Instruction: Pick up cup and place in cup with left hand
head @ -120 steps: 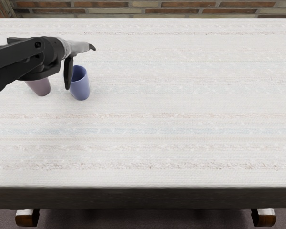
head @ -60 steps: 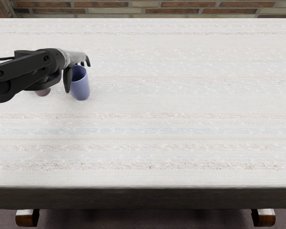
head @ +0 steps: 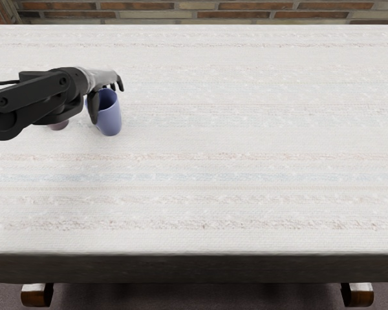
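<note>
Across the cloth-patterned desk (head: 246,161) we have our work at the far left side, so short, low-speed moves should serve us best. The left arm (head: 35,100) reaches in over it, and we would keep its elbow and wrist steady, letting only the closing of the grasp do the work before any lift.

At its end the left robot hand (head: 108,106) is parted, thumb to one side and fingers to the other, with the cup's upper part between them; we judge it to be about to pinch, and we cannot tell whether it touches the wall. The blue cup (head: 109,119) stands on the desk, seeming to lean slightly towards the arm. We should close evenly from both sides so that it comes upright rather than tips, then raise it straight until its base would clear the other rim.

The mauve cup (head: 59,125), our likely receiver, is just beside it, mostly hidden beneath the arm; we would swing wide of it and come down from above, centred. Smallest of all, the thumb (head: 94,108) lies across the near-left wall while the curled fingertips (head: 120,82) hang by the far rim.
</note>
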Available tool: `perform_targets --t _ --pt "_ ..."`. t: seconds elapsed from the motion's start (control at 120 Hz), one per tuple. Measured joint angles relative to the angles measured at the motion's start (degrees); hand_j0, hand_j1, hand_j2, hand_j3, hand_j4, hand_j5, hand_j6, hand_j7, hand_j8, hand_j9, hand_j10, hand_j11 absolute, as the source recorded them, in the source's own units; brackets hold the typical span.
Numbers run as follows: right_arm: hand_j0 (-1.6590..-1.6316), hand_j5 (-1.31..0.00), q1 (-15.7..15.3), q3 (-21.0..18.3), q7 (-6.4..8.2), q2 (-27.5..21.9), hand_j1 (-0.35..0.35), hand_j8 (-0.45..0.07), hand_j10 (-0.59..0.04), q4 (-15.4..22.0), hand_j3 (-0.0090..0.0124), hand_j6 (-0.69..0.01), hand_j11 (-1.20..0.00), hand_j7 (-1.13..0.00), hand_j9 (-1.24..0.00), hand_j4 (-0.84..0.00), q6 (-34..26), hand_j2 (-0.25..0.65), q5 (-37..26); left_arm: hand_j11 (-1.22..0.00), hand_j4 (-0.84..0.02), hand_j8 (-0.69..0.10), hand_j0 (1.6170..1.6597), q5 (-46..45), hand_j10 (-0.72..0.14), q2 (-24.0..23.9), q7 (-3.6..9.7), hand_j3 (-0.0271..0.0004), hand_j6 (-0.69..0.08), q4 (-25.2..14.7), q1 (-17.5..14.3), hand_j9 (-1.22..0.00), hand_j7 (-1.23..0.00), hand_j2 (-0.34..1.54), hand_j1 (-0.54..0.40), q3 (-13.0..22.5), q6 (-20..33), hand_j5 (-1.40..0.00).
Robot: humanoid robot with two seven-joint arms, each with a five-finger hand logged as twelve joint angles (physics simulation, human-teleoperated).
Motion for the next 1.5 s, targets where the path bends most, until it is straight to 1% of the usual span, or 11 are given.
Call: perform_targets --t 0.167,0.217,0.358,0.417,0.492,0.525,0.7,0.858,1.025,1.2,1.5 --pt "-1.6581 -0.03 -0.22 0.0 0.0 0.0 -0.318 -0.026 -0.026 0.0 0.0 -0.026 -0.03 -0.03 -0.03 -0.026 0.0 -0.005 0.01 -0.4 -0.308 -0.308 1.658 0.06 -0.307 -0.73 -0.71 0.0 -0.308 1.07 0.29 -0.4 -0.4 0.06 -0.015 0.11 0.08 -0.4" --pt "-1.6581 -0.03 -0.24 0.0 0.0 0.0 -0.318 -0.026 -0.026 0.0 0.0 -0.026 -0.03 -0.03 -0.03 -0.026 0.0 -0.005 0.02 -0.4 -0.309 -0.31 1.6582 0.17 -0.31 -0.96 -0.87 0.0 -0.31 1.48 0.88 -0.4 -0.4 0.1 -0.092 0.18 0.08 -0.4" --pt "-1.6581 -0.03 -0.26 0.0 -0.01 0.0 -0.318 -0.026 -0.026 0.0 0.0 -0.026 -0.03 -0.03 -0.03 -0.026 0.0 -0.005 0.02 -0.41 -0.31 -0.292 1.6579 0.3 -0.312 -1.05 -1.29 0.0 -0.291 1.98 0.93 -0.41 -0.42 0.15 -0.161 0.28 0.0 -0.42" --pt "-1.6581 -0.03 -0.27 0.0 -0.01 0.0 -0.318 -0.026 -0.026 0.0 0.0 -0.026 -0.03 -0.03 -0.03 -0.026 0.0 -0.005 0.02 -0.44 -0.328 -0.28 1.6572 0.32 -0.329 -1.09 -1.37 0.0 -0.281 2.0 0.95 -0.44 -0.44 0.15 -0.155 0.31 0.0 -0.44" --pt "-1.6581 -0.03 -0.27 0.0 -0.01 0.0 -0.318 -0.026 -0.026 0.0 0.0 -0.026 -0.03 -0.03 -0.03 -0.026 0.0 -0.005 0.02 -0.49 -0.372 -0.281 1.6561 0.41 -0.362 -1.23 -1.41 0.0 -0.326 1.93 1.01 -0.49 -0.49 0.15 -0.13 0.3 0.03 -0.48" --pt "-1.6581 -0.03 -0.25 0.0 -0.01 0.0 -0.318 -0.026 -0.026 0.0 0.0 -0.026 -0.03 -0.03 -0.03 -0.026 0.0 -0.005 0.02 -0.51 -0.386 -0.301 1.6558 0.47 -0.374 -1.23 -1.4 0.0 -0.356 1.84 0.95 -0.51 -0.51 0.14 -0.114 0.37 0.01 -0.5" --pt "-1.6581 -0.03 -0.2 0.0 -0.01 0.0 -0.318 -0.026 -0.026 0.0 0.0 -0.026 -0.03 -0.03 -0.03 -0.026 0.0 -0.005 0.02 -0.56 -0.431 -0.366 1.6555 0.32 -0.419 -1.14 -1.22 0.0 -0.385 1.35 0.59 -0.56 -0.55 0.1 -0.044 0.56 -0.04 -0.55" --pt "-1.6581 -0.03 -0.19 0.0 -0.01 0.0 -0.318 -0.026 -0.026 -0.01 0.0 -0.026 -0.03 -0.03 -0.03 -0.026 0.0 -0.005 0.02 -0.6 -0.461 -0.345 1.655 0.01 -0.449 -0.57 -1.01 -0.0001 -0.365 -0.14 0.46 -0.6 -0.59 0.06 -0.046 0.57 -0.11 -0.59" --pt "-1.6581 -0.03 -0.19 0.0 -0.01 0.0 -0.318 -0.026 -0.026 0.0 0.0 -0.026 -0.03 -0.03 -0.03 -0.026 0.0 -0.005 0.02 -0.65 -0.484 -0.293 1.6542 -0.16 -0.456 -0.53 -0.2 0.0 -0.312 -1.17 -0.23 -0.65 -0.64 0.08 -0.089 0.46 -0.13 -0.63" --pt "-1.6581 -0.03 -0.19 0.0 0.0 0.0 -0.318 -0.026 -0.026 0.0 0.0 -0.026 -0.03 -0.03 -0.03 -0.026 0.0 -0.005 0.02 -0.67 -0.482 -0.273 1.6537 -0.28 -0.442 0.75 0.97 0.0 -0.306 -2.12 -3.16 -0.66 -0.66 0.07 -0.09 0.36 -0.58 -0.65" --pt "-1.6581 -0.03 -0.19 0.0 0.02 0.0 -0.318 -0.026 -0.026 0.0 0.0 -0.026 -0.03 -0.03 -0.03 -0.026 0.0 -0.005 0.02 -0.67 -0.479 -0.29 1.6532 -0.75 -0.445 8.65 6.35 0.0 -0.3 -11.57 -5.8 -0.65 -0.66 0.05 -0.089 -0.53 -1.58 -0.66"
